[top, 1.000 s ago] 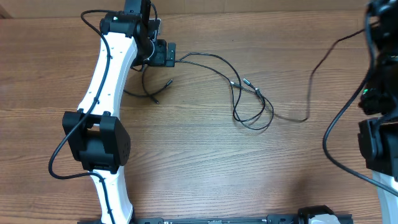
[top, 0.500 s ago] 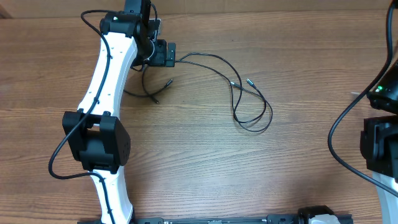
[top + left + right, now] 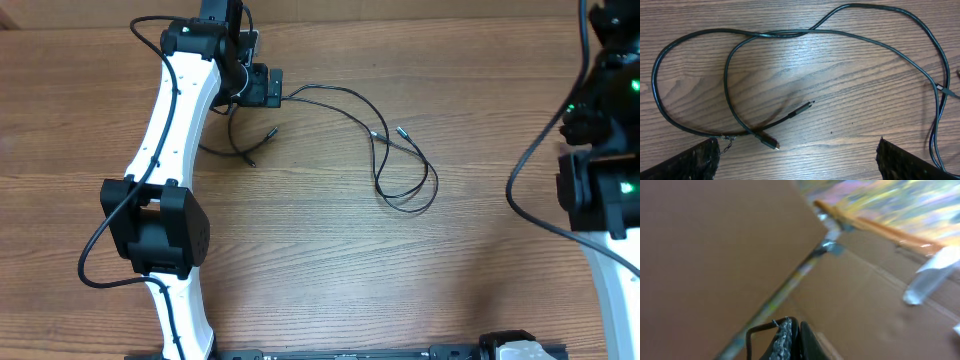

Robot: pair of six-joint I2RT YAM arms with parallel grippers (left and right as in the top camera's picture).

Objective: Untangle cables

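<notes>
Right arm (image 3: 600,190) shifted along table (image 3: 320,290) edge, cables (image 3: 376,165) mid-table, well apart

The left arm (image 3: 170,140) has white links and boxy black joints, with a black wire (image 3: 82,265) looping along it. The right arm (image 3: 600,190) shows black housings, small green lights (image 3: 570,108) and a white link (image 3: 603,275).

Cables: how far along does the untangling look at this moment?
So far: no tight knot shows; the cables lie in loose loops. In hand: a thin black cable. The left tool hangs open over them. The right tool is shut, with a thin black strand at its tips. Left: strands cross each other in the left wrist view and need separating.
</notes>
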